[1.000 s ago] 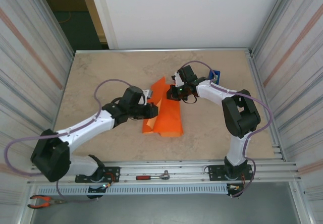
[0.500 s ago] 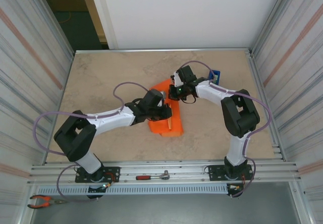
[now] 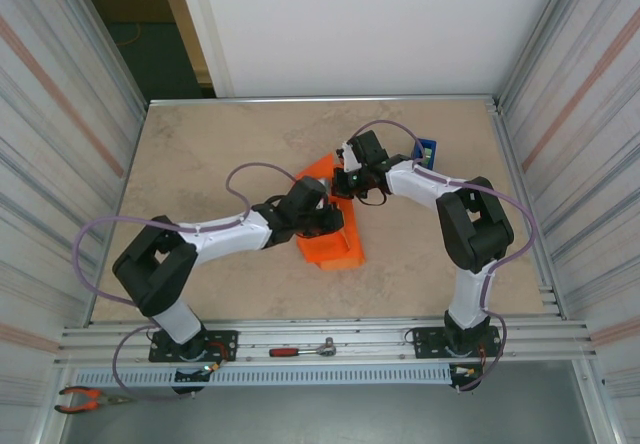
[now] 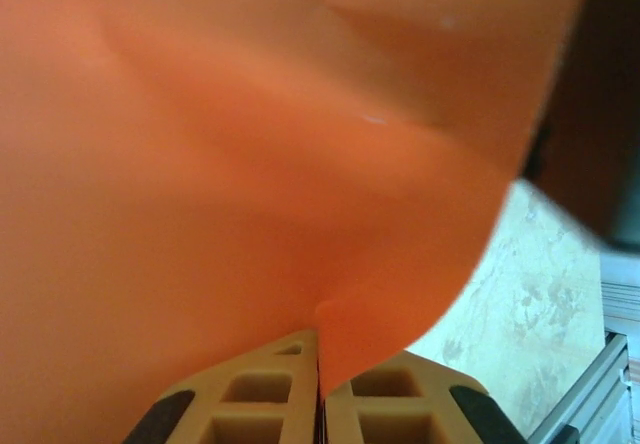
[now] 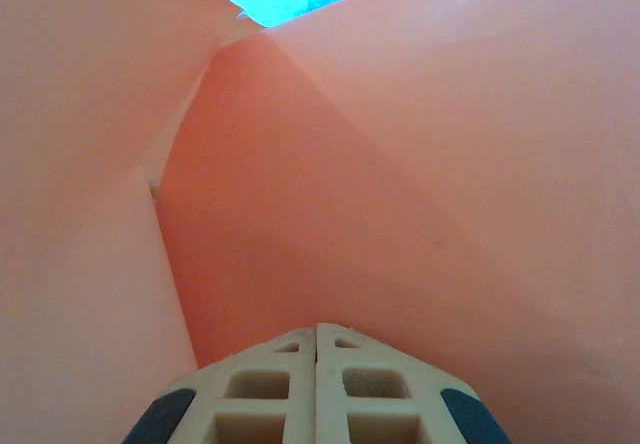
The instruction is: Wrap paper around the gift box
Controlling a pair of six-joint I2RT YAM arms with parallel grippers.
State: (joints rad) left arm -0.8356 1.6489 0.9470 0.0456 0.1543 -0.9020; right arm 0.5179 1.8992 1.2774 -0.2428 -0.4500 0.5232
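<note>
Two pairs of jaws on one orange bundle, so here is the lie of it. My left jaws are pressed together on the paper (image 4: 200, 164). A fold of the sheet runs down between my fingertips (image 4: 265, 389), so that is a real pinch, with the sheet billowing up just ahead of them.

My right jaws are pressed together too, tips (image 5: 270, 384) meeting flush. Orange creases rise straight ahead of them, but I cannot tell whether any paper is caught between them.

From above, the gift box (image 3: 340, 249) is the paper-skinned block on the desk (image 3: 220, 154). No bare side shows, so I read it as lying under the sheet. Its long axis runs away from my bases, tilted slightly. The near end pokes out beyond my left jaws, and the far end sits at my right jaws, where a loose flap of paper (image 3: 318, 174) sticks up.

My left jaws come in across that axis from the block's left flank, over its middle. My right jaws guard the far end. I'd judge the pinched flap has to travel across the short way, from the left jaws toward the right-hand side, and be laid flat. The left arm is the nearer one for that.

Off beyond my right jaws, well apart from the bundle, sits the blue tape dispenser (image 3: 427, 150).
</note>
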